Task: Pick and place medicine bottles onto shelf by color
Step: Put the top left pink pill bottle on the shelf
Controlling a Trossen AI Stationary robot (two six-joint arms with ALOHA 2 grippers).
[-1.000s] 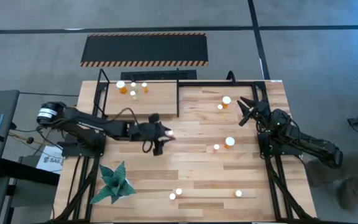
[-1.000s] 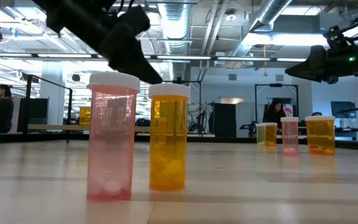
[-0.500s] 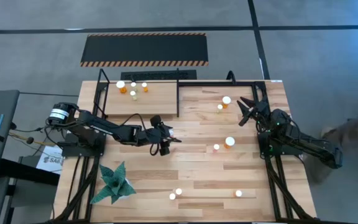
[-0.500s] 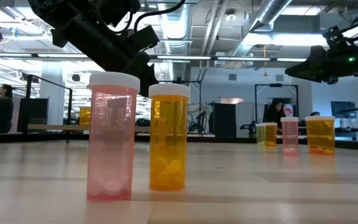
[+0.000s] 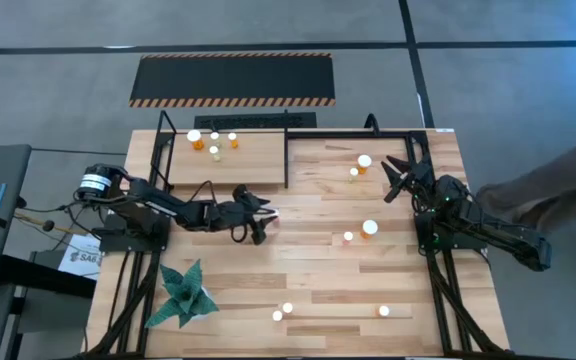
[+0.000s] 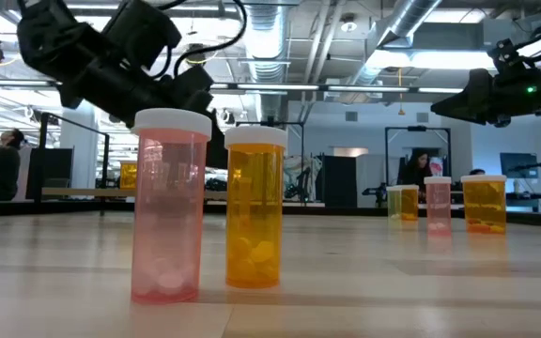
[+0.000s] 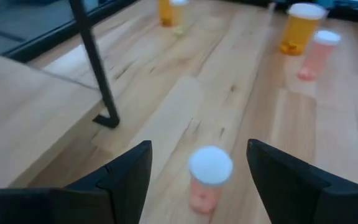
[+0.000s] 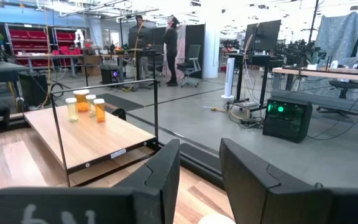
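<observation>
A small pink medicine bottle [image 7: 209, 180] with a white cap stands upright on the table near the shelf's black corner post [image 7: 96, 68]. My left gripper [image 5: 257, 219] hangs low over it, open. One finger is on either side of the bottle, and both are apart from it. The shelf [image 5: 226, 160] at the table's far left carries four orange and pale bottles [image 5: 199, 141]. My right gripper [image 5: 396, 178] waits at the far right, fingers close together with nothing between them. Other bottles [image 5: 369, 229] stand scattered over the table.
A pink bottle [image 6: 169, 211] and an orange bottle [image 6: 255, 211] stand together near the table's front edge. More bottles stand at the far right [image 5: 364, 162] and front right [image 5: 383, 311]. A green leafy plant stands at the front left. A person's leg shows right of the table.
My left gripper has sunk toward the table over the pink bottle and drawn back a little toward the table's left edge. It has tipped downward and rolled about its own line. The bottles have kept their places.
</observation>
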